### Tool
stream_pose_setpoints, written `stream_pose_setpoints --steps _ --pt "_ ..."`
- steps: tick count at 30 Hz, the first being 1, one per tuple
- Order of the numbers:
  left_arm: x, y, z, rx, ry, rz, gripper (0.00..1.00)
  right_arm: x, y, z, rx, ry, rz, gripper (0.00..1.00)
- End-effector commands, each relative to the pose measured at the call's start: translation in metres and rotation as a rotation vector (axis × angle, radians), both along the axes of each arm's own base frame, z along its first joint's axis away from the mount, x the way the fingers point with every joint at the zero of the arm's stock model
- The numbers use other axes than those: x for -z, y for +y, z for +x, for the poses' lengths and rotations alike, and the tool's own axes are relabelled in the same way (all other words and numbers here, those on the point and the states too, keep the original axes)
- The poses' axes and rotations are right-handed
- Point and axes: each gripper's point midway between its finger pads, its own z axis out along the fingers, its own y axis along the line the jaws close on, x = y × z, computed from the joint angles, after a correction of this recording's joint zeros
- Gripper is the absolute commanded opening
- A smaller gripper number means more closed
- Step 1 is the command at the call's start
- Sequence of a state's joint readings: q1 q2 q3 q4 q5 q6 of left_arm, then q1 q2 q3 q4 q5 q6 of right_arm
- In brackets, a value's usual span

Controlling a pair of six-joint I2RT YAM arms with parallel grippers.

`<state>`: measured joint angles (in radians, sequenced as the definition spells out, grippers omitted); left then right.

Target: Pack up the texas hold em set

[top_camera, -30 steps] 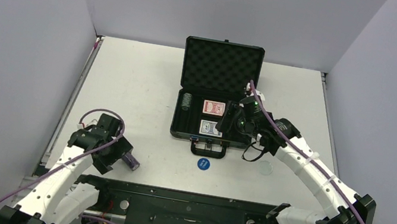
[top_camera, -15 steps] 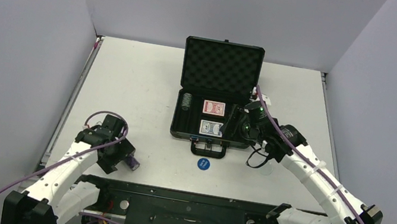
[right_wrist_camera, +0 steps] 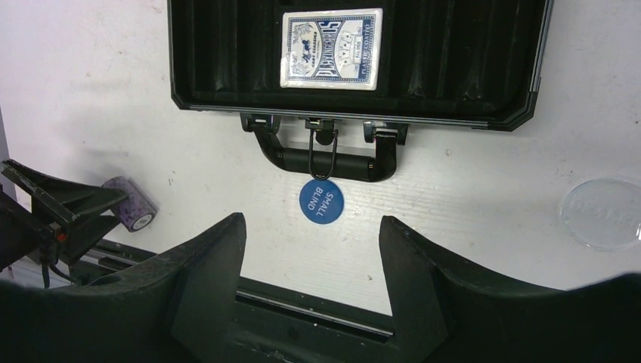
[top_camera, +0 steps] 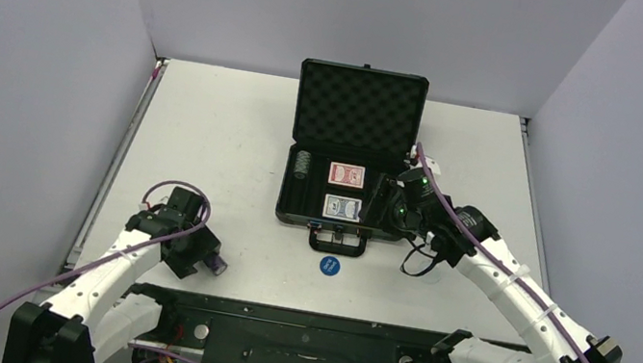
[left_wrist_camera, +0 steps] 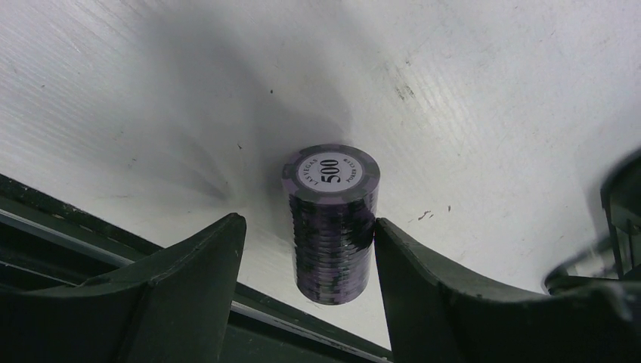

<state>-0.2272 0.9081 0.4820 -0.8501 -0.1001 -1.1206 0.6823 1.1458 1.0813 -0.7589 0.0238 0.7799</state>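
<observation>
The red deck [top_camera: 347, 175] and blue deck [top_camera: 342, 207] sit in the open case [top_camera: 358, 109], while the purple chip stack [left_wrist_camera: 331, 227] on the counter [top_camera: 207, 144] between the unclenched left fingers [left_wrist_camera: 189, 287], the blue small-blind disc [right_wrist_camera: 320, 201] and the clear disc [right_wrist_camera: 602, 213] remain unpacked, and the right fingers [right_wrist_camera: 196, 280] are released and empty.

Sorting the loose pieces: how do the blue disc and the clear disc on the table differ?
The blue disc is opaque; the clear disc is see-through. The blue disc lies just before the case handle; the clear disc lies farther right. Both lie flat on the table, outside the case.
</observation>
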Motion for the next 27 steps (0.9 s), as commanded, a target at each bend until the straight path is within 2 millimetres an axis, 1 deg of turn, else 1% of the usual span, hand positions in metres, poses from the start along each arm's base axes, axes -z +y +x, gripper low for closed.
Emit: stream_pose_setpoints --steps 1,4,10,11,12,13,15,16,17,20,23,25,26,27 --pt "0.001 -0.001 0.006 0.009 -0.024 -0.003 0.60 -0.007 -0.004 -0.001 0.021 -0.036 0.008 0.61" --pt "0.004 -0.002 0.007 0.012 -0.024 -0.004 0.58 -0.006 -0.007 -0.003 0.023 -0.035 0.005 0.61" --pt "0.007 -0.005 0.010 0.043 -0.030 -0.011 0.49 -0.003 -0.012 -0.007 0.036 -0.039 0.006 0.61" --pt "0.007 -0.006 0.012 0.067 -0.035 -0.012 0.45 -0.003 -0.013 -0.008 0.038 -0.038 0.006 0.61" --pt "0.006 -0.010 0.016 0.085 -0.055 -0.026 0.42 -0.002 -0.014 -0.009 0.040 -0.039 0.006 0.61" --pt "0.004 -0.012 0.019 0.110 -0.067 -0.030 0.37 -0.002 -0.015 -0.009 0.042 -0.038 0.006 0.61" --pt "-0.003 -0.016 0.031 0.163 -0.119 -0.031 0.30 0.000 -0.015 -0.009 0.044 -0.037 0.005 0.61" --pt "-0.005 -0.018 0.034 0.184 -0.131 -0.027 0.28 -0.001 -0.016 -0.009 0.044 -0.038 0.005 0.61" --pt "-0.009 -0.019 0.040 0.226 -0.152 -0.017 0.27 -0.001 -0.016 -0.009 0.044 -0.039 0.004 0.61" --pt "-0.015 -0.023 0.050 0.315 -0.175 0.001 0.16 -0.001 -0.014 -0.008 0.040 -0.039 0.001 0.61" --pt "-0.018 -0.030 0.060 0.419 -0.180 0.025 0.17 -0.003 -0.012 -0.005 0.038 -0.041 0.000 0.61" --pt "-0.020 -0.034 0.063 0.475 -0.167 0.062 0.20 -0.003 -0.011 -0.004 0.036 -0.039 -0.003 0.61" --pt "-0.021 -0.038 0.066 0.506 -0.158 0.086 0.24 -0.003 -0.011 -0.004 0.035 -0.040 -0.001 0.61" --pt "-0.021 -0.038 0.064 0.519 -0.143 0.099 0.25 -0.003 -0.011 -0.004 0.033 -0.040 -0.002 0.61"
